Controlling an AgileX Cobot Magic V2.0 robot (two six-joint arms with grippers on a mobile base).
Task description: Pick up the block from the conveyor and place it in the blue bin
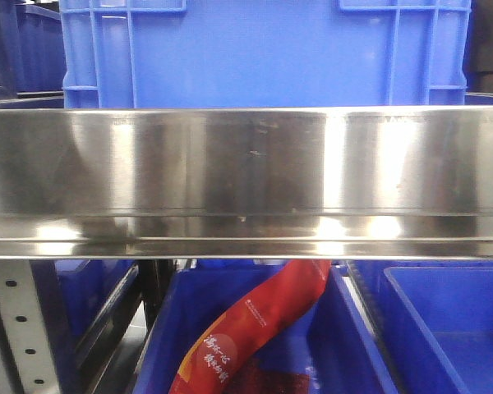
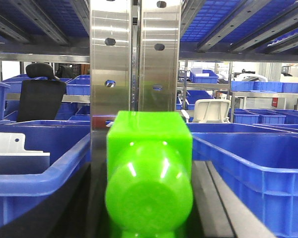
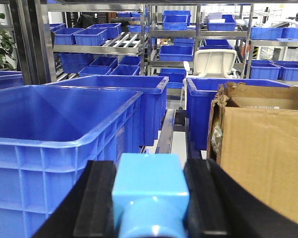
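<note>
My right pincer (image 3: 150, 201) pinches a blue block (image 3: 150, 181). I cannot tell if my left pincer grips the green block (image 2: 149, 168). It looks hard, light, slippery; hold flat sides.

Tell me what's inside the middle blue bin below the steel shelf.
A red packet with white print leans across the blue bin. The steel shelf covers its top end; whatever lies beneath it is hidden.
</note>
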